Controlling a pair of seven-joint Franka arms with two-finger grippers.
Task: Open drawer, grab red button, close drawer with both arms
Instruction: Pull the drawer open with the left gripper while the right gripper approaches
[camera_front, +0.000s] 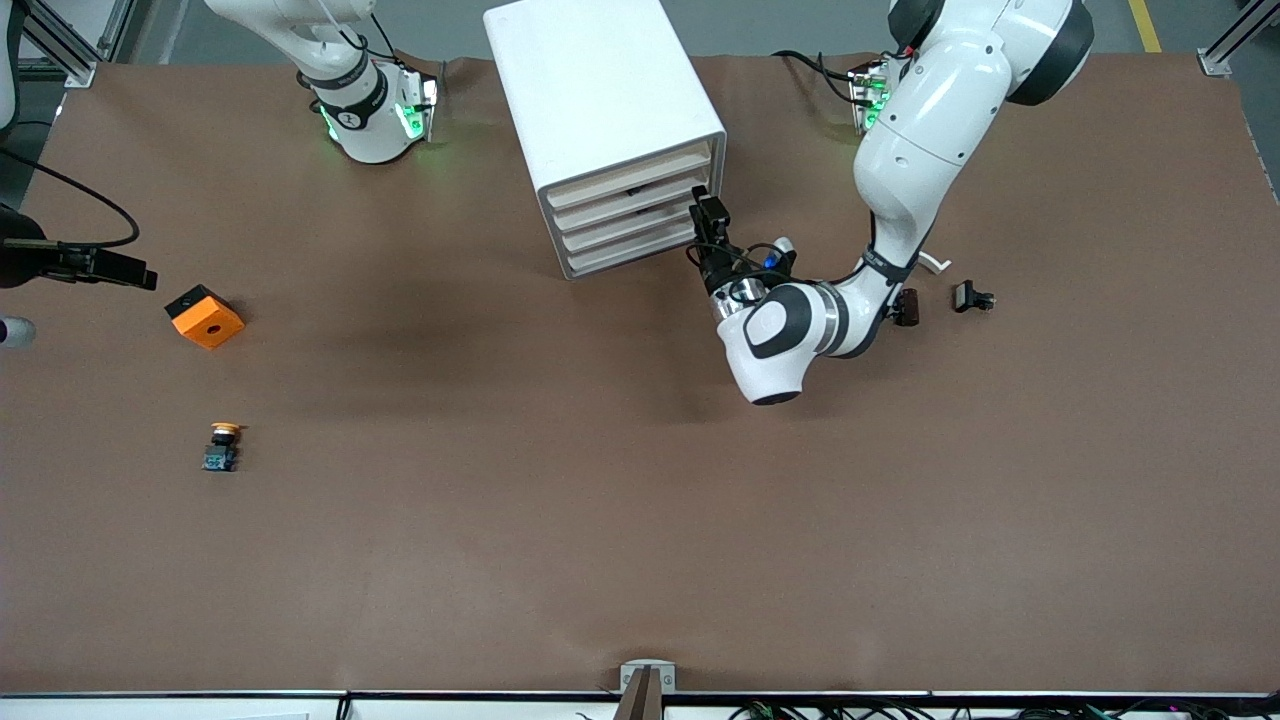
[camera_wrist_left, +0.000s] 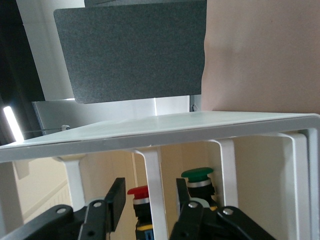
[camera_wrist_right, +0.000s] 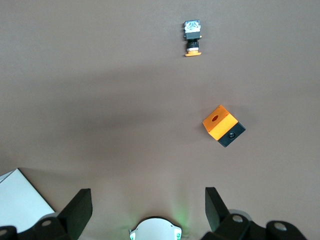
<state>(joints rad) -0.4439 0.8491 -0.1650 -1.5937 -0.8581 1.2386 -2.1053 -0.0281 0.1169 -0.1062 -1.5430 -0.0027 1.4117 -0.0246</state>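
Observation:
The white drawer cabinet stands between the arms' bases, and its front has open compartments between white bars. My left gripper is at the cabinet front, at the end toward the left arm. In the left wrist view its fingers straddle a white bar of that front, with a gap on each side. Past the bar sits the red-capped button inside the cabinet. My right gripper hangs open and empty high over the table and is at the left edge of the front view.
A green-capped button sits in the compartment beside the red one. An orange block and a yellow-capped button lie toward the right arm's end. Small black parts lie by the left arm. A black device juts in there.

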